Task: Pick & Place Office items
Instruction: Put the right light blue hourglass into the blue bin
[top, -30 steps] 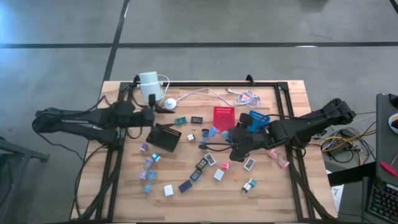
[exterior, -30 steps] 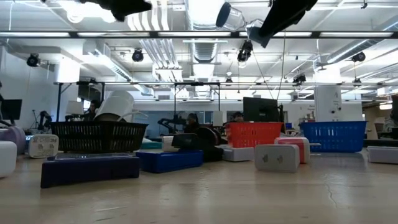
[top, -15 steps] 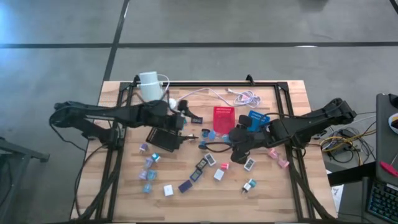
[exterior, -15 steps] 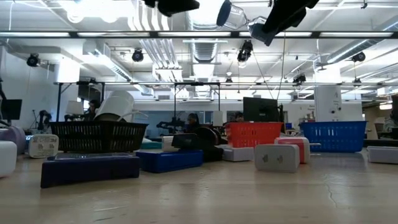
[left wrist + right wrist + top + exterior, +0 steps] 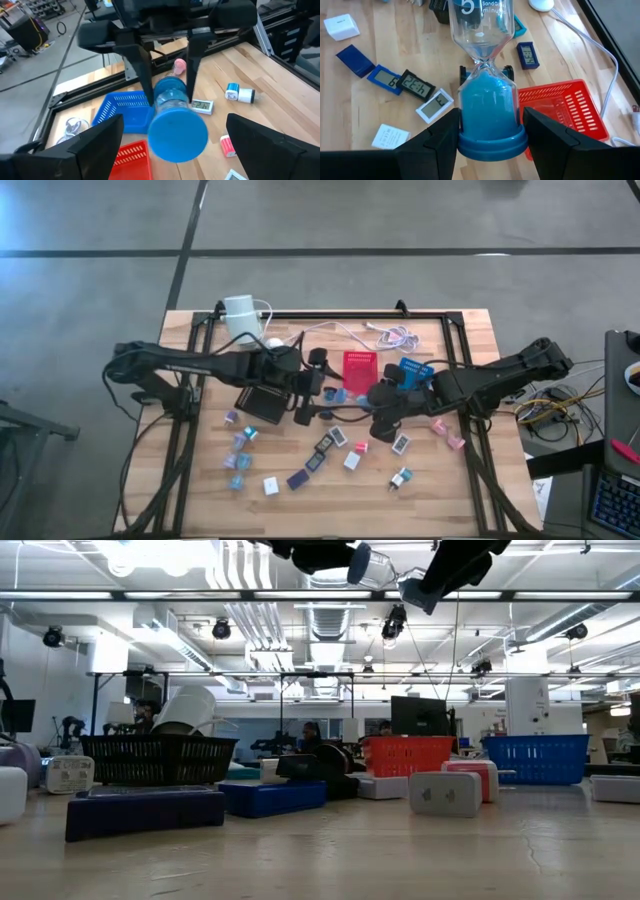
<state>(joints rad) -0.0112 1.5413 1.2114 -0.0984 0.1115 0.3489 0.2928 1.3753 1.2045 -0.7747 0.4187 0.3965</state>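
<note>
My right gripper is shut on a blue sand timer, held up over the middle of the table among the trays. The timer's free blue end cap points toward my left gripper. That gripper stands open just in front of the cap, its fingers wide apart on either side and touching nothing. Small office items lie flat on the wood, among them little digital clocks and white, teal and pink pieces. My right gripper pinches the timer's sand-filled bulb between its two fingers, just above the near blue cap. The fingers slant down from the table's right side. The timer reaches out ahead of the fingers, toward the table's left, lifted clear of the table.
A black tray lies under my left arm; a red tray and a blue tray lie near the far side. A white cylinder with its cable stands at the far left. Black frame rails border the table.
My left gripper has travelled toward the table's right edge, over the black tray, up to the timer's free end. My right gripper and the timer have kept their place.
</note>
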